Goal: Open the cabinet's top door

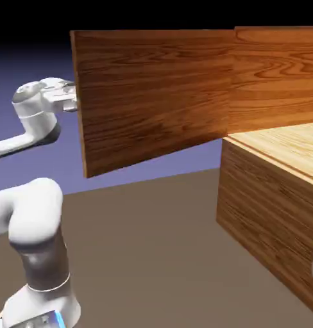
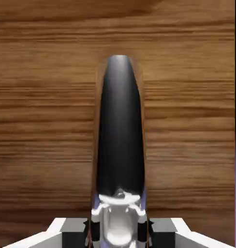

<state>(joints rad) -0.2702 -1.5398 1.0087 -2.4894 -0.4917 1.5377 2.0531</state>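
Cabinet's top door (image 1: 152,96) stands swung far out from the cabinet (image 1: 274,211), showing the light interior. The gripper (image 2: 119,227), at the door's free edge, is closed on the handle (image 2: 120,131). The opening step looks nearly finished; next, probably release the handle and draw back.

My gripper (image 1: 74,102) sits hard against the top door (image 1: 152,96), whose swung-out panel blocks the way toward the cabinet (image 1: 268,211). Under the door, above the counter (image 1: 140,243), the space lies open.
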